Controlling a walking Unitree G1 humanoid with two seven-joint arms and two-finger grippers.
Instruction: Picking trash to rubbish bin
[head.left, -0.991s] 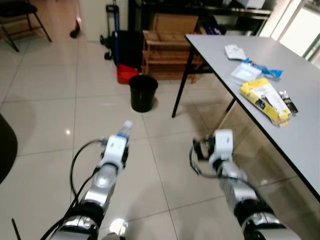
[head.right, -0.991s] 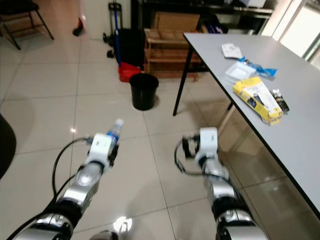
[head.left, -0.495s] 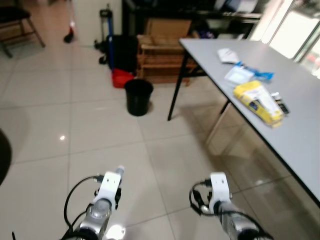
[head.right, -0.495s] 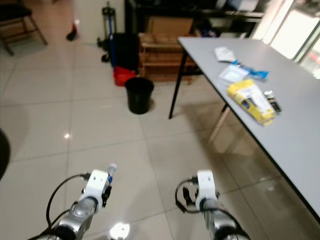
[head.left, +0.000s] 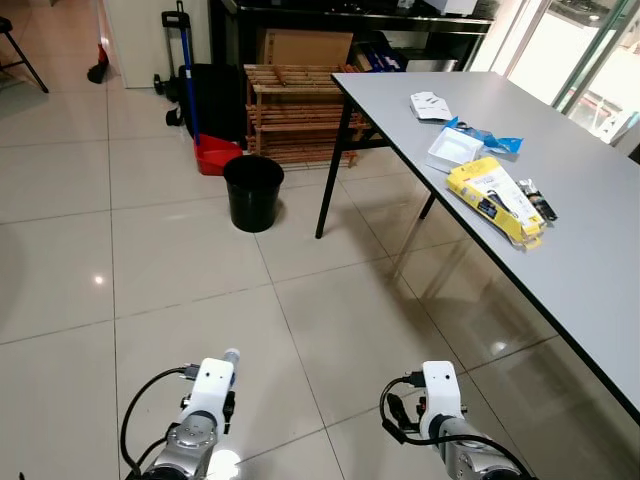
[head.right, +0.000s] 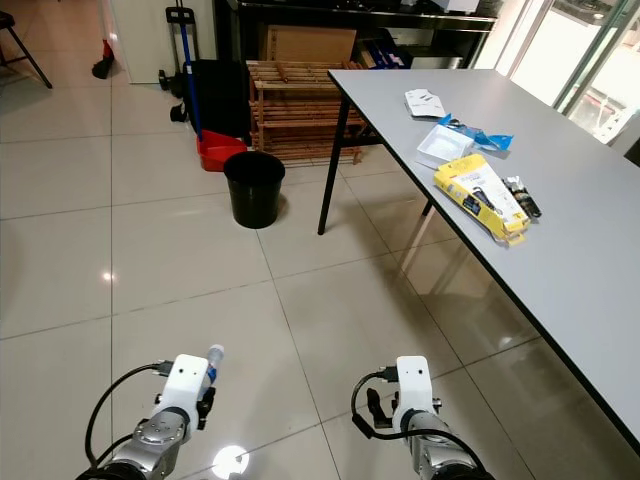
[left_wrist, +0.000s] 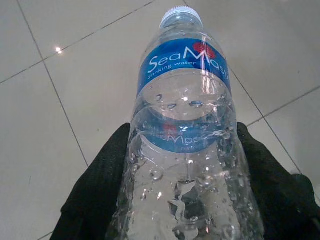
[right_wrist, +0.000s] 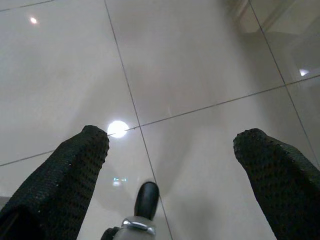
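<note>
Holding a clear water bottle (left_wrist: 186, 150) tight, the left gripper (left_wrist: 185, 200) hangs over shiny pale floor tiles (head.left: 180, 270). Its cap points toward the black bin (head.left: 252, 192), which stands well ahead beside the grey table (head.left: 560, 250). The right gripper (right_wrist: 170, 165) is wide open.

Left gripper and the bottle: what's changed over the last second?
Both arms have dropped lower in the head views. The left gripper stays shut on the water bottle; the right gripper stays open and empty. The black bin hasn't moved.
</note>
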